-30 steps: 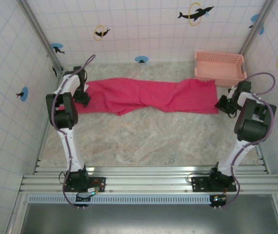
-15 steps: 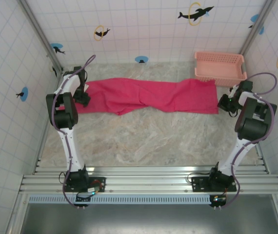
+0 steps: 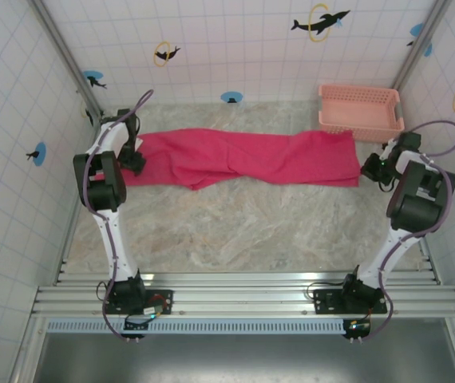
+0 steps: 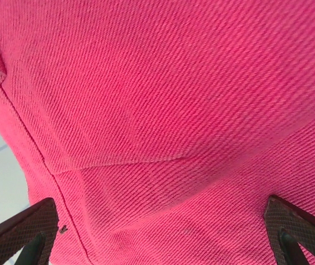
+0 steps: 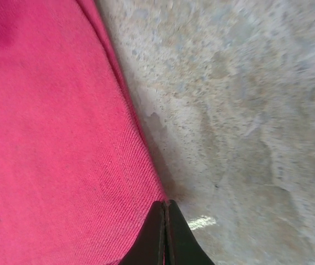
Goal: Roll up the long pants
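The long pants (image 3: 243,155) lie stretched flat across the far part of the table, magenta, running left to right. My left gripper (image 3: 136,159) is at their left end. In the left wrist view it (image 4: 157,223) stands open, a dark fingertip (image 4: 27,226) at each lower corner and the cloth (image 4: 157,110) spread close between them. My right gripper (image 3: 369,169) is at the pants' right end. In the right wrist view it (image 5: 166,205) is shut, its tips pinched on the very edge of the cloth (image 5: 47,138), where it meets the table.
A salmon-pink slotted basket (image 3: 359,112) stands at the back right, just behind the right end of the pants. The marbled table (image 3: 235,231) stretches from the pants to the arm bases. Tiled walls close in on the left, back and right.
The right gripper has closed on the pants' right edge and shifted slightly right and away. The left arm and the pants have hardly moved.
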{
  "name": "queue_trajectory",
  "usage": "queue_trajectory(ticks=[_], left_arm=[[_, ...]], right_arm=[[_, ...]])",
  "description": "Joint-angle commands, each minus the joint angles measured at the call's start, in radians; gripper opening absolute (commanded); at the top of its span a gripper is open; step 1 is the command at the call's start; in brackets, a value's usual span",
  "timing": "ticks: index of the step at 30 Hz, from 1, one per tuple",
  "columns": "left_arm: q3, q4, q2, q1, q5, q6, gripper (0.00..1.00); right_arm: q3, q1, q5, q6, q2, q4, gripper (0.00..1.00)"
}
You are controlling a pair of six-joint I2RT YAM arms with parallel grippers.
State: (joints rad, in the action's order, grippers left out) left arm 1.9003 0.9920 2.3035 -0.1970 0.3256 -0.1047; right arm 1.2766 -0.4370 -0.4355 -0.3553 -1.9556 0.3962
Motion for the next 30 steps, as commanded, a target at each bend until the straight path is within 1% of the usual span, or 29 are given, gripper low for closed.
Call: queue_trajectory(ticks=[1,6,12,15,16,17,20,23,27,30], left_arm=[[-0.021,0.023,0.042,-0.030,0.020,-0.019,0.97],[-0.026,0.023,0.042,-0.040,0.023,-0.033,0.97],[-0.032,0.022,0.039,-0.057,0.018,-0.038,0.97],[-0.037,0.022,0.034,-0.060,0.009,-0.040,0.98],[-0.039,0.023,0.033,-0.060,0.009,-0.042,0.97],[-0.041,0.023,0.031,-0.061,0.010,-0.045,0.98],[-0.033,0.027,0.028,-0.063,0.018,-0.051,0.97],[-0.019,0.038,0.027,-0.065,0.001,-0.046,0.98],[-0.021,0.039,0.019,-0.064,-0.017,-0.035,0.98],[-0.033,0.031,0.007,-0.063,-0.035,-0.029,0.97]], right_arm=[[0.028,-0.035,0.011,0.002,0.115,0.013,0.00],[0.065,-0.067,0.022,0.024,0.165,0.066,0.00],[0.087,-0.082,-0.015,0.046,0.126,0.128,0.00],[0.058,-0.081,0.022,0.048,0.100,0.160,0.12],[0.037,-0.081,0.048,0.049,0.096,0.168,0.23],[0.009,-0.081,0.065,0.051,0.099,0.162,0.31],[-0.070,-0.090,0.078,0.053,0.128,0.123,0.43],[-0.129,-0.093,0.078,0.052,0.171,0.103,0.51],[-0.210,-0.094,0.012,0.019,0.184,0.053,0.52],[-0.293,-0.093,-0.011,-0.016,0.192,-0.023,0.52]])
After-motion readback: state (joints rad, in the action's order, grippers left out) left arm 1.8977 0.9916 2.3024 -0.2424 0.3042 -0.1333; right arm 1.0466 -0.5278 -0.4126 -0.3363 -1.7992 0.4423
